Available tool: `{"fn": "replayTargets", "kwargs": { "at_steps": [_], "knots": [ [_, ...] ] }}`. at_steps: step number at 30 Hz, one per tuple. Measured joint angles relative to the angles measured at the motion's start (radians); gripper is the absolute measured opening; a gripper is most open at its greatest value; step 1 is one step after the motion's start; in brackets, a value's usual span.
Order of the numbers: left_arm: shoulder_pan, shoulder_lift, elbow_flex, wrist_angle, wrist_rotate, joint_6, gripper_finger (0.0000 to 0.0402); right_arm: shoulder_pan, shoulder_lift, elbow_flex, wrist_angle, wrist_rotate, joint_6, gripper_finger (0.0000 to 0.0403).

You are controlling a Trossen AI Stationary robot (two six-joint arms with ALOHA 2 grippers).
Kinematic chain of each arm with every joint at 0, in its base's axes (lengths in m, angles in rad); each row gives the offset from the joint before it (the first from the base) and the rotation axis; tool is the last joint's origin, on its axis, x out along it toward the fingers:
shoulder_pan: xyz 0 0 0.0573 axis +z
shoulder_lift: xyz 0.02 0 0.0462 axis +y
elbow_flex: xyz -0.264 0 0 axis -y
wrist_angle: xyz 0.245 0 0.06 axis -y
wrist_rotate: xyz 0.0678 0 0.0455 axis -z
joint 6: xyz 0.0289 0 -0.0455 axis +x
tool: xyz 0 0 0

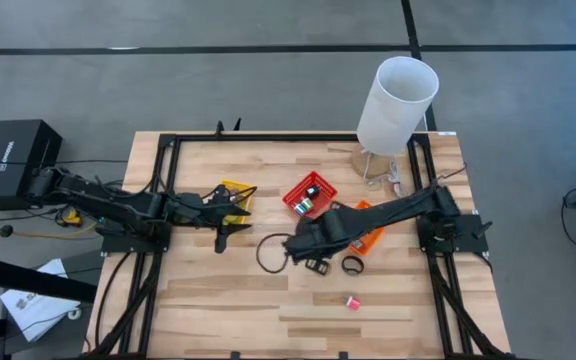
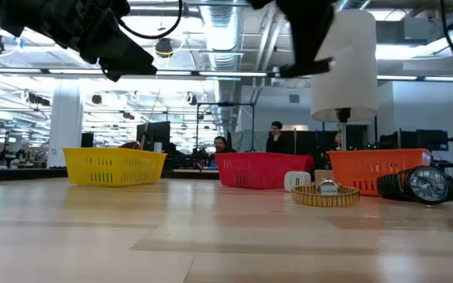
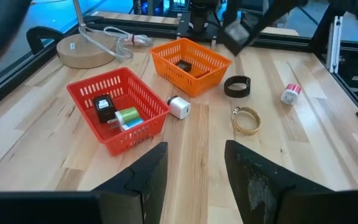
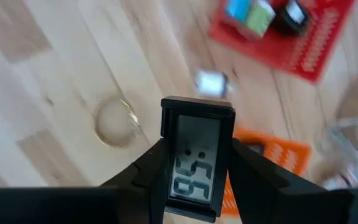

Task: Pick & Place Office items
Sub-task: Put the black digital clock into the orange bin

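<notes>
My right gripper is shut on a small black digital clock, held above the table's middle. Below it lie a gold bracelet, a white cube plug and a black wristwatch, each on the wood. A small pink-red bit lies nearer the front edge. The red basket holds a black, a green and a blue item. My left gripper is open and in the air beside the yellow basket. My right gripper pinches the clock between its two fingers, one on each long side of the case. The display faces the wrist camera. The clock is lifted clear of the table, above the bracelet and the orange basket.
The orange basket lies partly under my right arm with a dark item inside. A tall white cylinder lamp stands on a round wooden base at the far right. A black cable loop sticks out from my right gripper. Bare wood shows along the near edge.
</notes>
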Motion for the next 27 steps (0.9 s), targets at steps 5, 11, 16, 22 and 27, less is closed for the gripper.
{"fn": "replayTargets", "kwargs": {
  "at_steps": [5, 11, 16, 22, 27],
  "knots": [
    [-0.001, 0.0, 0.0, -0.001, 0.0, -0.019, 0.0153, 0.009, -0.104, -0.208, -0.007, 0.023, 0.105, 0.013],
    [-0.001, 0.0, 0.0, 0.004, 0.0, -0.026, 0.0153, -0.013, -0.233, -0.505, 0.057, 0.006, 0.227, 0.0131],
    [-0.001, 0.0, 0.0, 0.012, 0.0, -0.027, 0.0153, -0.057, -0.326, -0.705, 0.233, -0.002, 0.214, 0.0132],
    [-0.001, 0.0, 0.0, 0.013, 0.0, -0.027, 0.0153, -0.124, -0.353, -0.882, 0.387, -0.008, 0.175, 0.0134],
    [-0.001, 0.0, 0.0, 0.019, 0.0, -0.026, 0.0153, -0.164, -0.347, -0.915, 0.431, -0.032, 0.144, 0.0152]
  ]
}}
